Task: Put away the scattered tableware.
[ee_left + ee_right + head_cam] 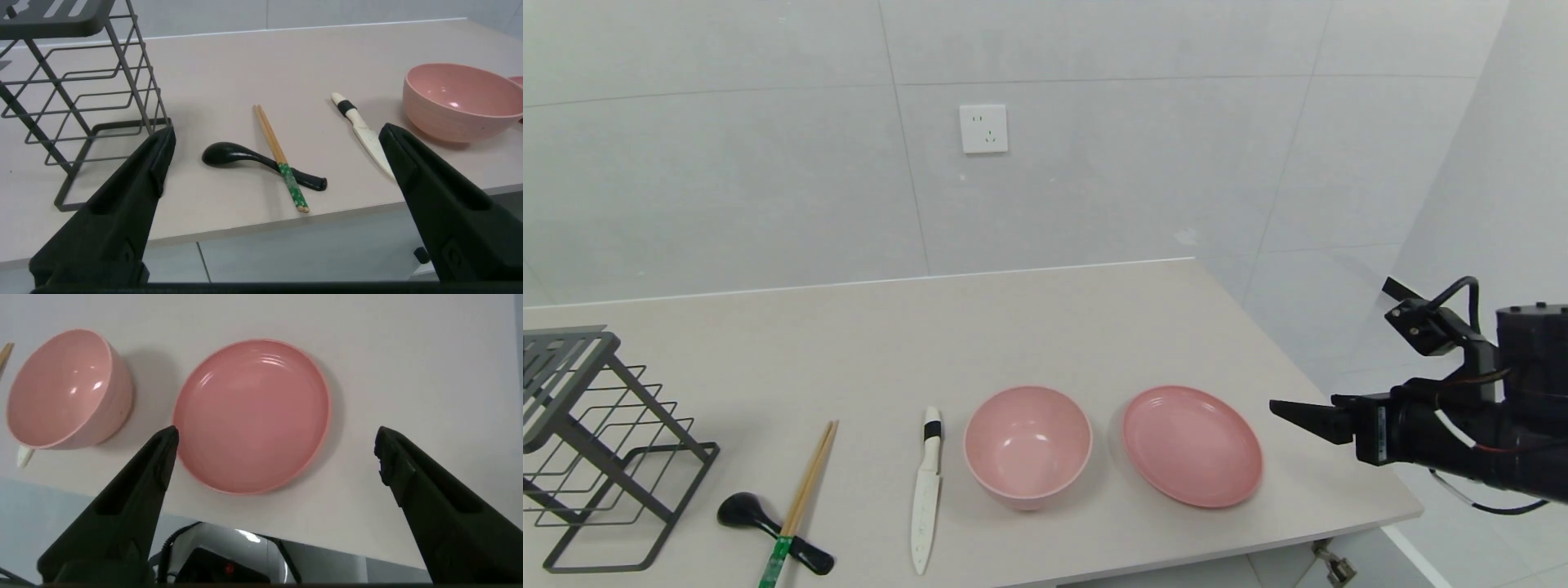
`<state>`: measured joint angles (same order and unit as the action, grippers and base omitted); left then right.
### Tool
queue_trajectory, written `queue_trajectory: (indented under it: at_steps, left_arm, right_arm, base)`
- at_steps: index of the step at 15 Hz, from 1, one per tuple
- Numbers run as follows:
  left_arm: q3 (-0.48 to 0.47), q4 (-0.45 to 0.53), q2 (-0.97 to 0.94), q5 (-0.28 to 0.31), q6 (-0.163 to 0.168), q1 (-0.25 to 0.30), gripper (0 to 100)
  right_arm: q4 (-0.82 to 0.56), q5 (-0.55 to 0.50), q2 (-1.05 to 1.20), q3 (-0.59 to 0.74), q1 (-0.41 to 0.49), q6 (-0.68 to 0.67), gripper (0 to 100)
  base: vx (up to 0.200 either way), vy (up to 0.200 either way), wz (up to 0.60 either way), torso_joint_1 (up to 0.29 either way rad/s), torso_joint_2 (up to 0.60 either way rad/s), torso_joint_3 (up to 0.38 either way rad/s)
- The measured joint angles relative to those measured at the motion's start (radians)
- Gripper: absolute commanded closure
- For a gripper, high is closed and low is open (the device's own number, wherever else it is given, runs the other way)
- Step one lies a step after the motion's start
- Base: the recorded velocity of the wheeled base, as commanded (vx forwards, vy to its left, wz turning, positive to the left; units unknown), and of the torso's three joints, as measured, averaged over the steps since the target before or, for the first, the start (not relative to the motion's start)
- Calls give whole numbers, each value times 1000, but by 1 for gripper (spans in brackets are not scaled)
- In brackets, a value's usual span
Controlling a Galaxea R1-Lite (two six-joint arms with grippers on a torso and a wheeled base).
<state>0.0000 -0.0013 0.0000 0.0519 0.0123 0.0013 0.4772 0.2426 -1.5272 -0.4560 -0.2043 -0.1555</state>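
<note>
Both the left gripper (pixel 275 135) and the right gripper (pixel 275 439) are held wide open, empty; the pink plate (pixel 1192 445) is seen near the latter.

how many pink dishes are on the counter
2: a pink bowl near the front edge of the counter, just right of the knife, and a pink plate to the bowl's right, close to it but apart. No other pink dish is visible.
</note>
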Motion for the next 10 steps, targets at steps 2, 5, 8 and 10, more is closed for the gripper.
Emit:
queue_trajectory:
  at_steps: [2, 5, 8, 10]
  left_arm:
    - [0, 0, 0, 2, 1, 0, 0]
    - [0, 0, 0, 4, 0, 0, 0]
    - [0, 0, 0, 4, -1, 0, 0]
    - [0, 0, 0, 6, -1, 0, 0]
  right_arm:
    - [19, 1, -42, -11, 6, 20, 0]
    - [85, 2, -155, -49, 11, 78, 0]
    - [138, 2, -270, -90, 16, 95, 0]
    - [183, 2, -339, -104, 21, 101, 0]
  base:
    - [0, 0, 0, 0, 0, 0]
    - [0, 0, 0, 0, 0, 0]
    - [0, 0, 0, 0, 0, 0]
    - [0, 0, 0, 0, 0, 0]
